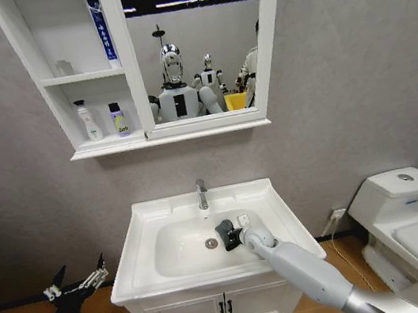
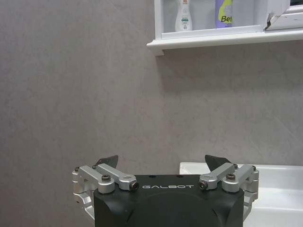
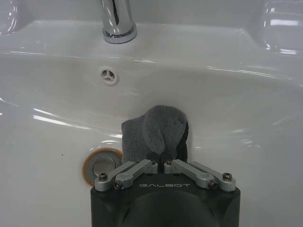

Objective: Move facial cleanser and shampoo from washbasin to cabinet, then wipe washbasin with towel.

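Head view
Landmark: washbasin, white, with a tap at its back rim and a drain in the bowl.
Right gripper: inside the bowl, just beside the drain, with the towel at its tip.
Left gripper: off the front left corner of the washbasin, well apart from it, touching nothing.
Cabinet: on the wall above the washbasin; a white bottle and a purple bottle stand side by side in its lowest compartment.

Left wrist view
Left gripper: fingers spread wide, nothing between them.
Washbasin: one corner beyond the gripper, apart from it.
Cabinet: above, with the white bottle and purple bottle.

Right wrist view
Right gripper: fingers drawn together, clamped on the towel.
Towel: bunched, pressed against the bowl wall beside the drain.
Tap: on the rim beyond.
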